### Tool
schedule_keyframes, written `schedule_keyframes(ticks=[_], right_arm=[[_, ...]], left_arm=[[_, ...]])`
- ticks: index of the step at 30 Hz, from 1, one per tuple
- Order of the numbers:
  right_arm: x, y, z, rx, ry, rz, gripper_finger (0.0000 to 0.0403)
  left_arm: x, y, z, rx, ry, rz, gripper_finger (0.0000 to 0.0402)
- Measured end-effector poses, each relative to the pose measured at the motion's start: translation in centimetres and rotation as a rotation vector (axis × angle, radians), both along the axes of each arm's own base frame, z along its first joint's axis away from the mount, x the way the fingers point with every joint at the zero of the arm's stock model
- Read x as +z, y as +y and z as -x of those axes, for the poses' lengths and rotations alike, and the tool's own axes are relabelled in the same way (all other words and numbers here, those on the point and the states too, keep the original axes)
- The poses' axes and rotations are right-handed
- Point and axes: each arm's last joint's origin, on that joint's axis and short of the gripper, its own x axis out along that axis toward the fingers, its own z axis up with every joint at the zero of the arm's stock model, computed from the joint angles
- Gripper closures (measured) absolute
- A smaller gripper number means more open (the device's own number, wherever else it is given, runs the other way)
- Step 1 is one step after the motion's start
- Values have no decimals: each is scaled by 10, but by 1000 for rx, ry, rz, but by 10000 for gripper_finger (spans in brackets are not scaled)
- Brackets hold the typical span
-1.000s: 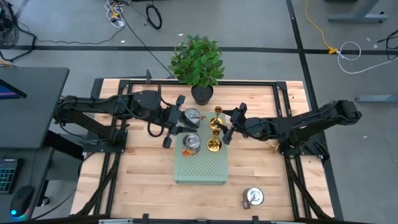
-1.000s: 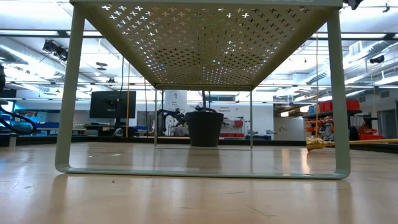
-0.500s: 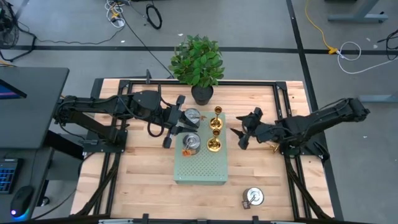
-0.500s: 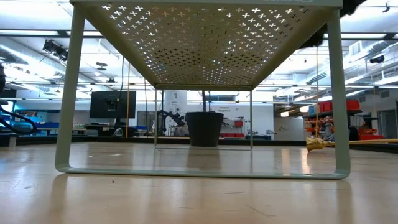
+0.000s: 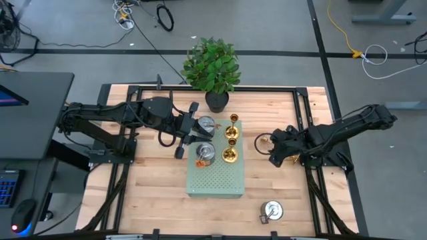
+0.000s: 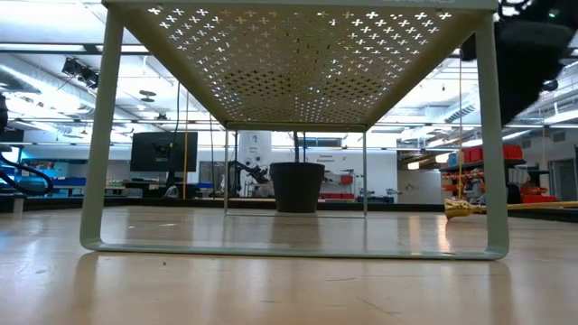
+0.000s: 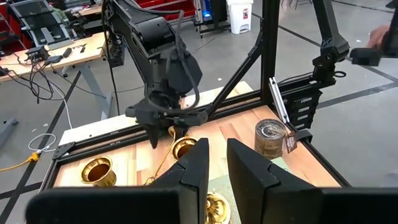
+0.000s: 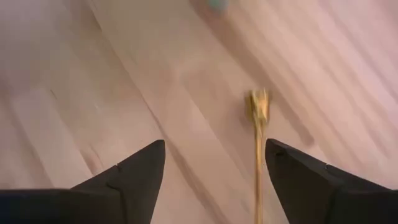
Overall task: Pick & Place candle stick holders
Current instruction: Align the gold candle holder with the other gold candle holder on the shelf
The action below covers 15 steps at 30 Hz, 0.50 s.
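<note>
1. Right tool [image 5: 275,150]: released, fingers wide apart, nothing between them. It hangs over bare table [image 5: 153,180] just off the right side of the green board [image 5: 215,183].
2. Right wrist view: a slim gold piece [image 8: 258,124] lies flat on the wood ahead of my fingers, untouched. The low view shows it lying down too [image 6: 461,208], out to the right of the board. I can't tell if it's a whole holder or only a stem.
3. Left tool [image 5: 189,131]: fingers only slightly parted and empty. It's parked at the board's left side, just beside the silver pieces.
4. On the board, at its far end:
   - two silver holders, one at the far-left corner [image 5: 206,124], one just nearer [image 5: 205,153]
   - two gold ones in a row along the right side [image 5: 233,120], [image 5: 230,132], [image 5: 229,155]
5. Off the board: one silver holder [image 5: 271,211] sits alone by the table's near edge, toward the right corner, well apart from both tools.
6. Plant [image 5: 212,65] is at the far edge, not in play.
7. My read on progress: four placed, so mostly done. Left to do are the lying gold piece, which looks like my next pick, then the lone silver one.
8. The gold piece is thin and flat on the wood, so I expect a low pinch across the stem.
</note>
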Motion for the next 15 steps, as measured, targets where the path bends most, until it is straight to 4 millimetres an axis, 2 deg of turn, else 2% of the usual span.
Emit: schedule_keyframes(ticks=[5, 11, 15], right_arm=[[-6, -2, 8, -66, 120, -12, 121], [-14, 0, 2, -67, 181, 8, 121], [-32, 0, 1, -71, 255, 39, 121]], left_arm=[[0, 0, 0, -1, 1, 0, 335], [0, 0, 0, 0, 0, 0, 335], [0, 0, 0, 0, 4, 0, 335]])
